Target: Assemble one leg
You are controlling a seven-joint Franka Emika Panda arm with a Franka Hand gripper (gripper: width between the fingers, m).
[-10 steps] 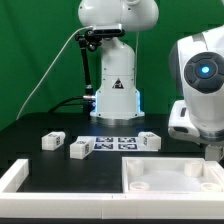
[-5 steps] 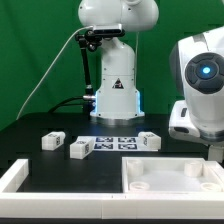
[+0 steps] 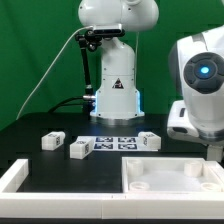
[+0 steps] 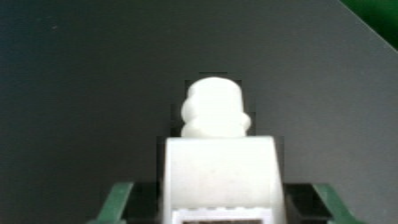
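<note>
In the wrist view a white leg [image 4: 219,150] lies between my gripper's [image 4: 221,205] two green fingers [image 4: 121,203], its rounded tip pointing away over the dark table. A black finger pad presses on the leg from each side, and the jaws are closed on it. In the exterior view three more legs with marker tags lie on the table: one [image 3: 53,141], one [image 3: 80,149] and one [image 3: 148,140]. My gripper itself is hidden at the exterior view's right edge, below the arm's white wrist [image 3: 195,118].
The large white square panel [image 3: 170,180] with a raised rim lies at the front on the exterior view's right. The marker board [image 3: 113,143] lies mid-table before the arm's base [image 3: 115,98]. A white rail [image 3: 20,178] stands at the front left.
</note>
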